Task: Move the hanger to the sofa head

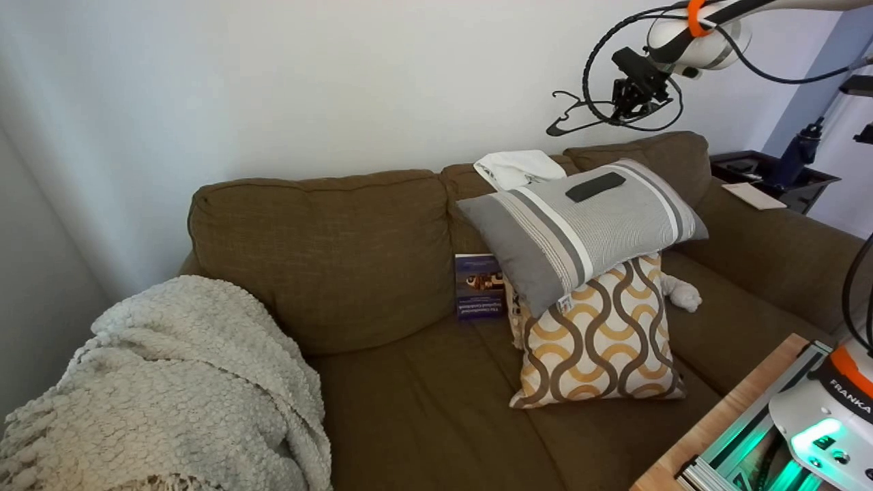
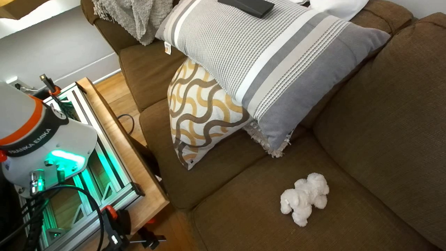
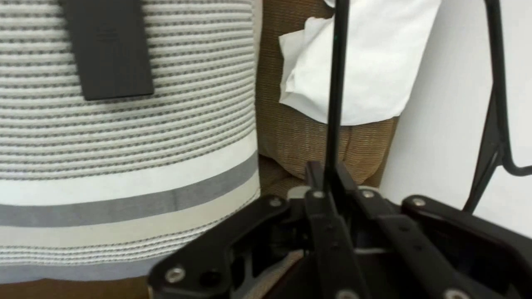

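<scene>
While the gripper (image 3: pixel 330 172) is clamped on the hanger (image 3: pixel 336 83), which hangs in the air above the sofa head (image 1: pixel 655 142), the hanger's outline runs out of the wrist view at top and right, and in an exterior view the cable (image 1: pixel 587 71) and gripper obscure part of it. The striped pillow (image 1: pixel 614 225) hides part of the book (image 1: pixel 477 293) and of the cloth (image 1: pixel 522 167); the black slab (image 3: pixel 110 54) on it, cut off at the top of the wrist view, is hard to identify.

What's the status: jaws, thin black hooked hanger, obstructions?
Jaws shut on thin black hooked hanger. Hanger aloft, not yet on rounded olive-brown fabric sofa head. Folded white cloth partly covers the sofa head; may obstruct.
</scene>
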